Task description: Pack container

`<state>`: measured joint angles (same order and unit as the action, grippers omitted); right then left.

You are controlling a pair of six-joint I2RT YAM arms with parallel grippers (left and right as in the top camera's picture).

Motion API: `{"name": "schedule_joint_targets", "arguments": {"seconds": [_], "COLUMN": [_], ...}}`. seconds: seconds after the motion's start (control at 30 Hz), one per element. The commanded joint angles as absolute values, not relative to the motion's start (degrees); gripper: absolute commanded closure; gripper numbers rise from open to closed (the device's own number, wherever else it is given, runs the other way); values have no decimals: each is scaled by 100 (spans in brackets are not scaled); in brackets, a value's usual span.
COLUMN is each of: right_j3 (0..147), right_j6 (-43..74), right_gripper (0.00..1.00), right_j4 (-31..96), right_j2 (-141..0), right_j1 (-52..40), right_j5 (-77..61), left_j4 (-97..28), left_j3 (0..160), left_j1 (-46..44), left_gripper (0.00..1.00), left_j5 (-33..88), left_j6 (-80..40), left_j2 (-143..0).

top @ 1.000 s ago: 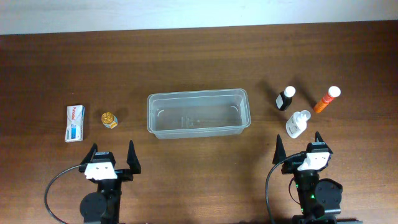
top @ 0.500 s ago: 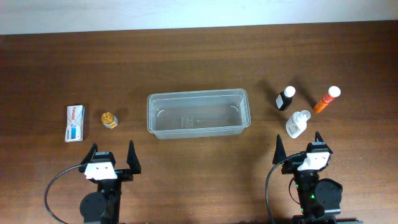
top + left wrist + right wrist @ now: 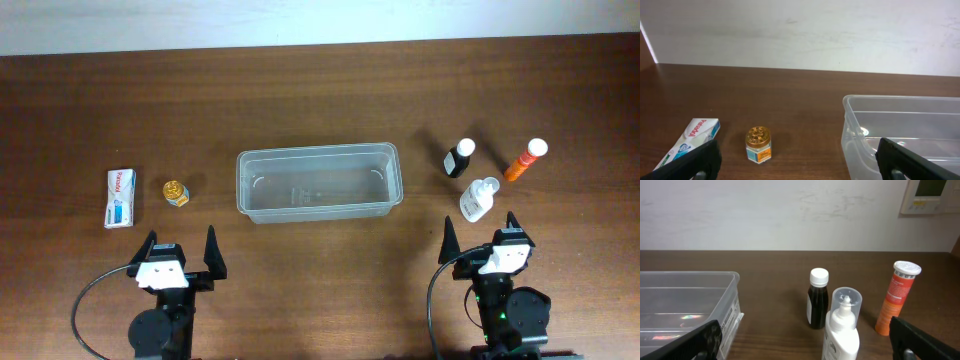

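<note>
Although the tub [image 3: 318,185] is the thing I have to fill, it sits empty at the middle of the bench [image 3: 320,90]. It is a clear plastic box with rounded corners and a rim, one long side turned toward me. Each wrist camera catches one end of it, and nothing lies inside.

To the left of the tub, a small jar with a gold lid [image 3: 177,192] stands upright, near the tub but apart from it. Just beyond the jar, a white carton [image 3: 120,197] lies flat, not touching the jar.

To the right of the tub, three things stand upright and close together. They are a dark bottle with a white cap [image 3: 460,158], an orange tube with a white cap [image 3: 526,160] farther right, and a white bottle with a clear cap [image 3: 479,199] nearest me.

At the near edge of the bench, both arms wait. The left jaws are spread wide and hold nothing, well short of the jar and carton. The right jaws are also spread wide and empty, just on the near side of the white bottle.

Set against the views from the last second, nothing has changed: no item has shifted and neither arm has stirred. I take that to mean packing has not begun, with all five items outside the tub. The white bottle looks like the easiest first pick for the right jaws.
</note>
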<state>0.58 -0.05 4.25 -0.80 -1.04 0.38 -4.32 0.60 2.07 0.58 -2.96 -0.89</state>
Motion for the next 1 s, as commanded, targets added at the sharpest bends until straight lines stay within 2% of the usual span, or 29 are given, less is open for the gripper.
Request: {"name": "schedule_joint_targets", "arguments": {"seconds": [0.0,0.97], "right_j3": [32,32], "right_j6": [-21,-21], "right_gripper": [2,2], "right_j4": [471,471], "right_j2": [-21,-21], "right_j1": [-62,-62], "right_j5": [69,69], "left_j4": [-478,-478], "left_j3": [49,49], "left_j1": [242,242], "left_gripper": [1,1], "left_j5": [19,16], "left_j6": [-226,-226], "left_j2": [-36,-36]}}
